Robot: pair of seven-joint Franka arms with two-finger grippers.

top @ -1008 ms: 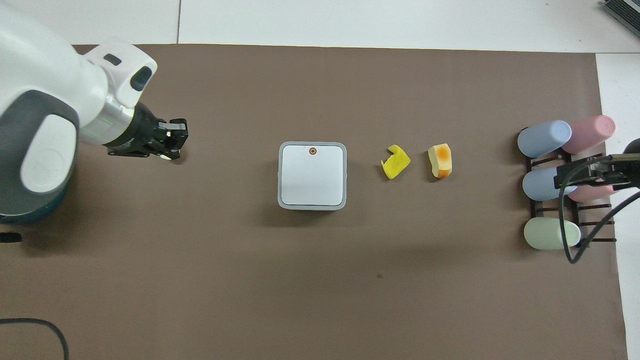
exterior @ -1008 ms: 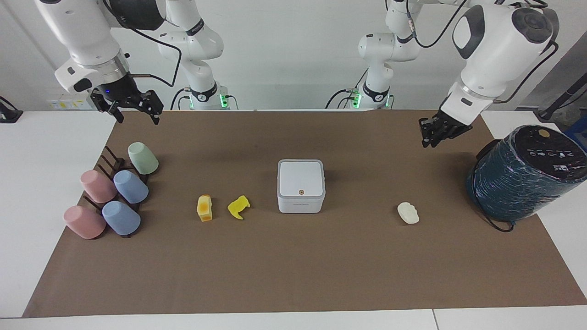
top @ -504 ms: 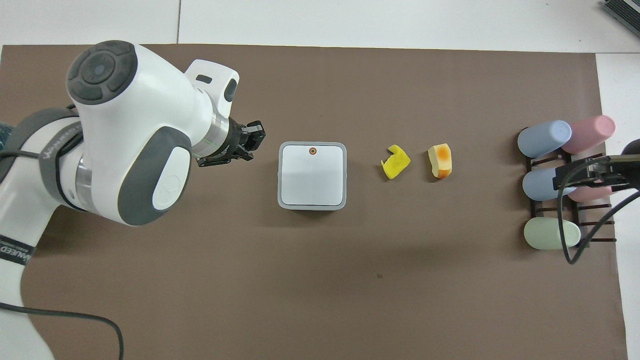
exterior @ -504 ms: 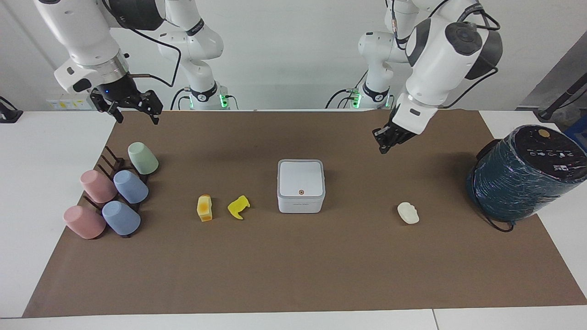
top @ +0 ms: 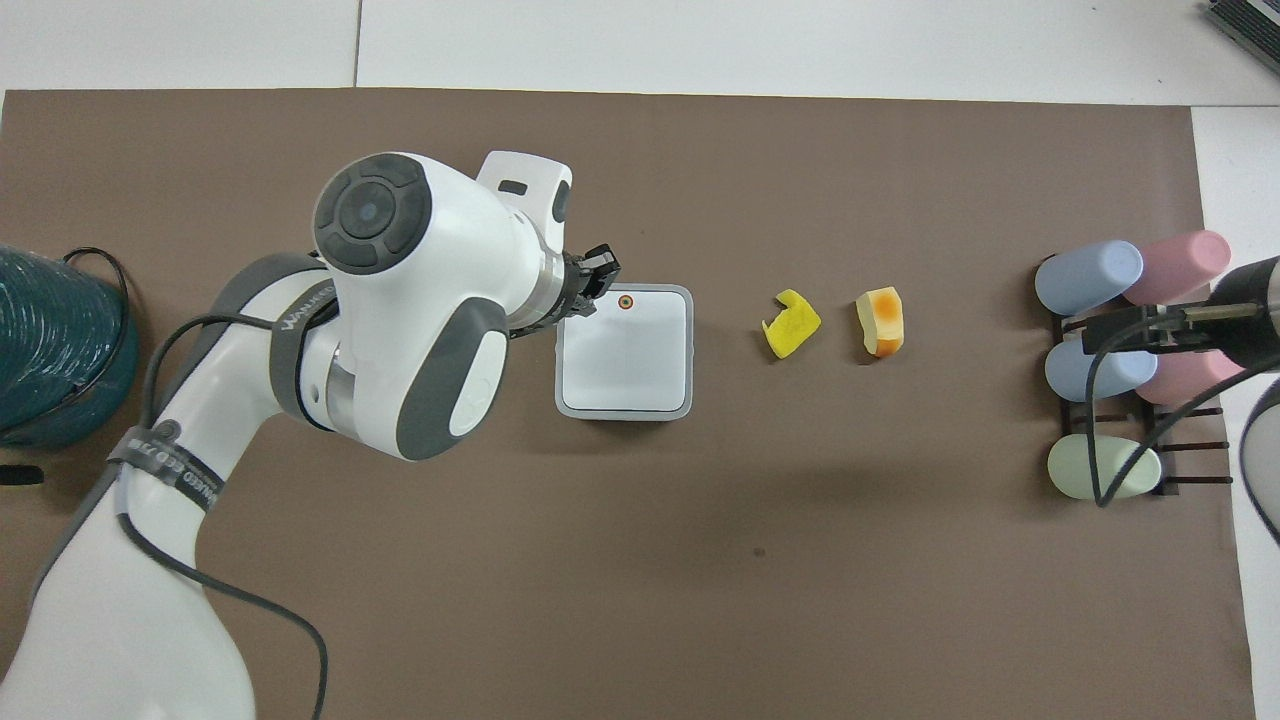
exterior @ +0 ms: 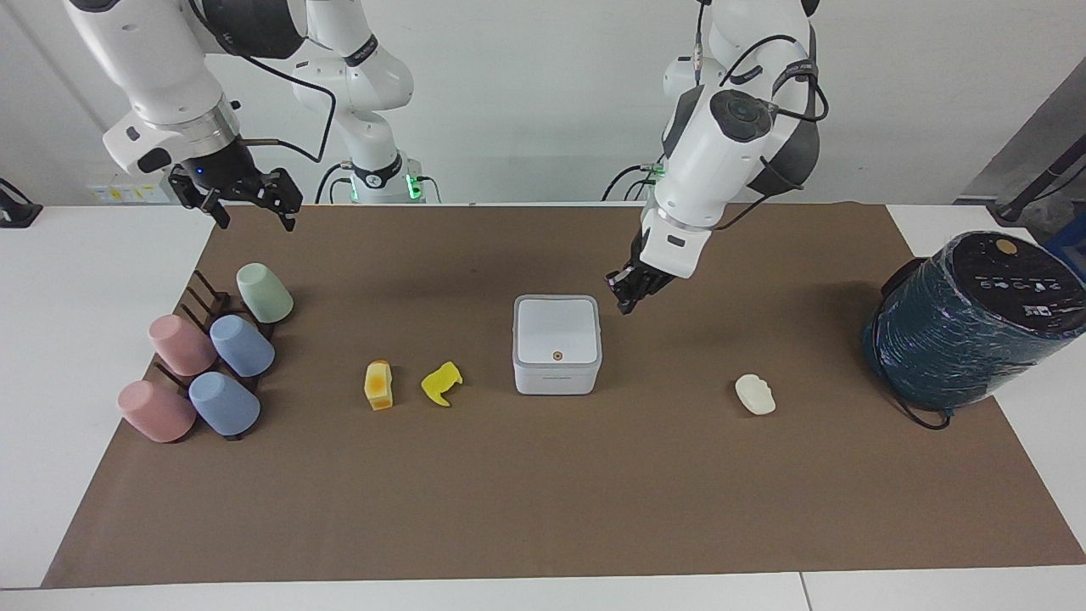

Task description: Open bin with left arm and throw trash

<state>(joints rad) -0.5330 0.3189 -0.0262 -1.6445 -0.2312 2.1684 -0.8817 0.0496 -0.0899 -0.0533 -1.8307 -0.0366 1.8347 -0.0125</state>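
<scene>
The left arm reaches in from its base with the elbow raised high and the forearm slanting steeply down toward the middle of the mat. Its wrist tilts so that the left gripper [exterior: 626, 297] hangs in the air just beside the bin [exterior: 556, 344], at the bin's corner toward the left arm's end of the table. The fingertips are pressed together and hold nothing. From the facing view there seems to be a sliver of mat between the tips and the bin's wall, though whether they touch it is hard to tell at this slant.

The bin sits in the middle of the brown mat [exterior: 543, 492] with its lid down flat, the small orange dot [exterior: 557, 355] on the lid's edge farther from the robots.

The right arm is moving, bent above the corner of the mat by its own base. The right gripper [exterior: 246, 204] hangs in the air there with its fingers spread wide and empty, above the mat's edge near the cup rack [exterior: 208, 339].

The yellow-orange block [exterior: 379, 385] and the yellow scrap [exterior: 441, 383] lie side by side between the bin and the cups, toward the right arm's end. The off-white lump [exterior: 755, 395] lies alone between the bin and the teal cylinder [exterior: 967, 322].
</scene>
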